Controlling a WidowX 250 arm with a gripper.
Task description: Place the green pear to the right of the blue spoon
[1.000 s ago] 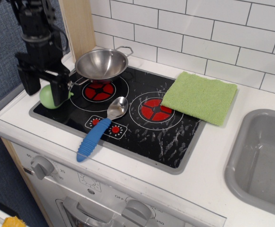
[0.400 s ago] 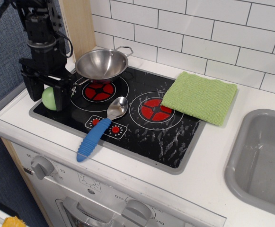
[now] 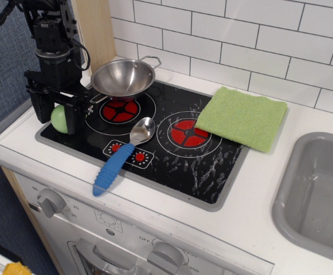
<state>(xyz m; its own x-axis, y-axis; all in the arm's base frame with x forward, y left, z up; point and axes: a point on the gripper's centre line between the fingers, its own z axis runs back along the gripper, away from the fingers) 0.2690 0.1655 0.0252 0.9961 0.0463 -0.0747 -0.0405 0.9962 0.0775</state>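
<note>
At the stove's left edge, the end effector (image 3: 58, 117) is reaching down from a black arm, and its two black fingers (image 3: 74, 117) are standing on either side of the pear (image 3: 59, 118). Both fingers are pressing against the fruit, so the end effector is clamped on it, though whether the pear is resting on the black hob (image 3: 212, 166) or hanging just above it cannot be told. Lying near the hob's front edge, the spoon (image 3: 120, 155) is pointing its blue handle toward the front and its silver bowl toward the back, well to the right of the pear. Behind the end effector, a steel pot (image 3: 123, 78) is sitting on the back-left burner. A green cloth (image 3: 242, 117) is lying at the hob's back-right corner, and a grey sink (image 3: 321, 195) is filling the tabletop's right side.
</note>
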